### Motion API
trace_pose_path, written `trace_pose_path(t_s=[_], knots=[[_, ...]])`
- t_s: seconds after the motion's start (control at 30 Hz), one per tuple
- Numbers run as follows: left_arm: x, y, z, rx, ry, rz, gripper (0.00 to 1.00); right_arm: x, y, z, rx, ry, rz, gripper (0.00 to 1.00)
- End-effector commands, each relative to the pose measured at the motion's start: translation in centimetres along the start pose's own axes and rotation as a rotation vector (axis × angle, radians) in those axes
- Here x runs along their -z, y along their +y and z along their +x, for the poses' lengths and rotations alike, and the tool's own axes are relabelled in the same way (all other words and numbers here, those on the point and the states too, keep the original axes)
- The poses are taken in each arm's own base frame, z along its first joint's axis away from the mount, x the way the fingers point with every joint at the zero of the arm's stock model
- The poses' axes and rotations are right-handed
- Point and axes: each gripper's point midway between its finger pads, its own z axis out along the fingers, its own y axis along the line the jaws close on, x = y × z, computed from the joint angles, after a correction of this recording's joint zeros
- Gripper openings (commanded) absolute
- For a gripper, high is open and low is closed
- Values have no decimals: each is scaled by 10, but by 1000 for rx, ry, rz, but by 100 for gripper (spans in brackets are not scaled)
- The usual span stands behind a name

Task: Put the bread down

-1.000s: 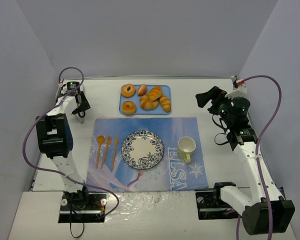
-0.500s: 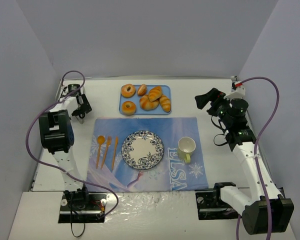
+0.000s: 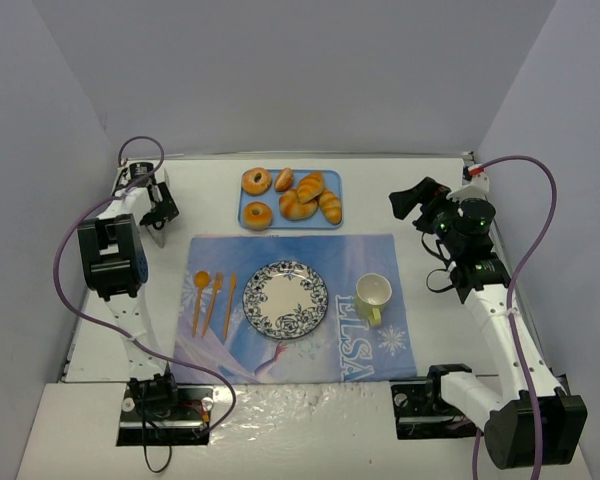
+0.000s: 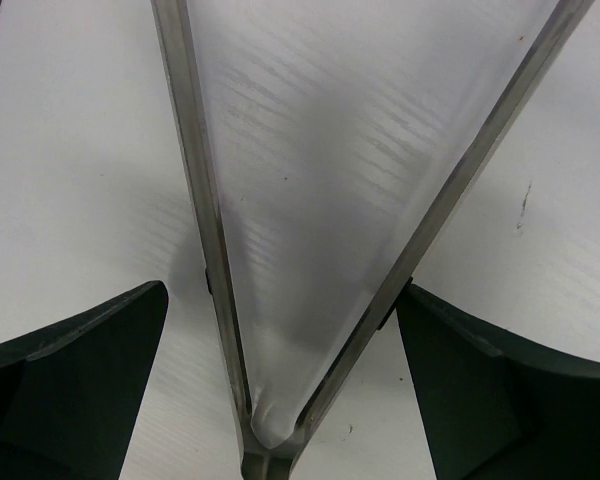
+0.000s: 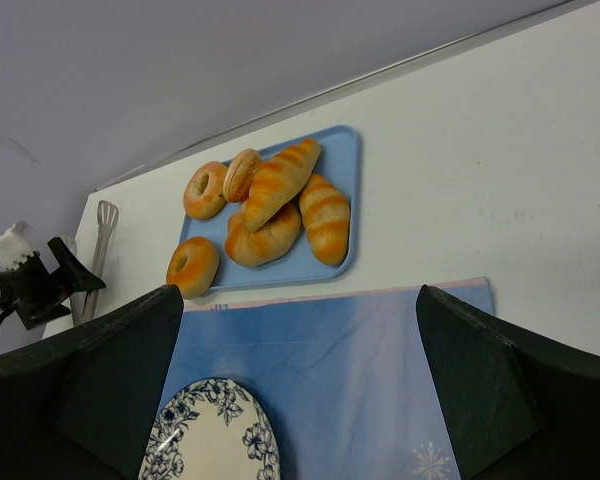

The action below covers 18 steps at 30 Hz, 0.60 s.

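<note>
- Hovering over the table's [image 3: 205, 170] far-left corner, the left gripper [image 3: 158, 212] has its jaws spread wide and empty, and its wrist view shows metal tongs [image 4: 195, 180] lying between the fingers.
- Over on the right, the right gripper [image 3: 412, 198] hangs with its jaws wide apart too, holding nothing.
- The bread [image 3: 257, 214], a ring donut, sits at the near-left corner of the blue tray [image 3: 334, 180].
- A second donut [image 3: 257, 181] lies just behind it, with rolls [image 3: 305, 197] piled alongside.
- The plate [image 3: 286, 299] sits on the mat [image 3: 370, 250], apart from the tray.
</note>
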Motion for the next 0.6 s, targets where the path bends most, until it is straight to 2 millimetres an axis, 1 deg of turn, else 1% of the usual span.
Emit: trace_pose_path(t_s=[0.0, 0.1, 0.17, 0.3, 0.43, 0.57], knots=[[5, -5, -21, -2, -40, 33, 94, 5, 18, -29, 29, -102, -59, 100], [2, -6, -20, 0, -27, 45, 92, 6, 19, -29, 28, -102, -61, 100], [-4, -6, -16, 4, -9, 53, 91, 7, 20, -31, 30, -107, -62, 100], [-8, -6, -15, 6, 6, 65, 87, 8, 19, -31, 36, -107, -58, 100], [-13, -10, -9, 12, 27, 96, 84, 8, 19, -30, 34, -103, -57, 100], [-12, -22, -4, 51, 41, 163, 81, 8, 20, -29, 28, -101, -63, 100]])
